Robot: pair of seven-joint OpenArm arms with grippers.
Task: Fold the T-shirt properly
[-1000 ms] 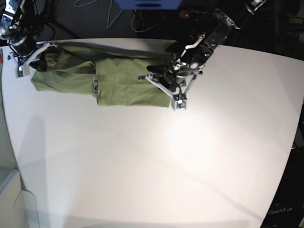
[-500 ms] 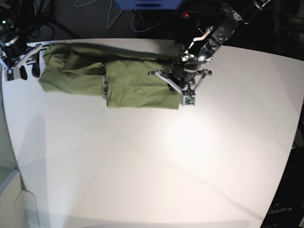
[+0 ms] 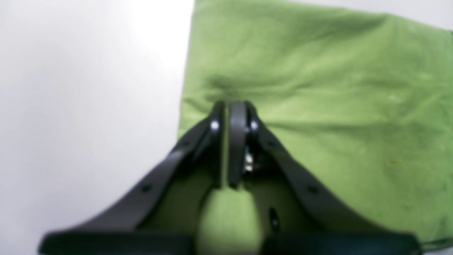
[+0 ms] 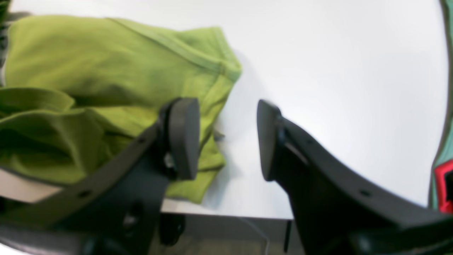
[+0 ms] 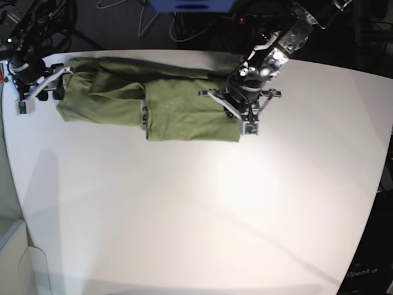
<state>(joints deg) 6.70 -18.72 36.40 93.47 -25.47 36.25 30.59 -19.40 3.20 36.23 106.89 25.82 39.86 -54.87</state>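
While the left claw [image 3: 230, 141] stays clenched on the T-shirt [image 5: 184, 107] to anchor its right edge, the right claw [image 4: 226, 138] hangs released beside the left end. Cloth lies part-folded across the desk [image 5: 196, 203].

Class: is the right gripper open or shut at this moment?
Open. In the right wrist view the right gripper shows a clear gap, bare table between its pads, beside the T-shirt.

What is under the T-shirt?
The white table shows bare around the T-shirt, which lies flat on it. Its folded layers cover whatever is beneath them. The left gripper pinches one edge.
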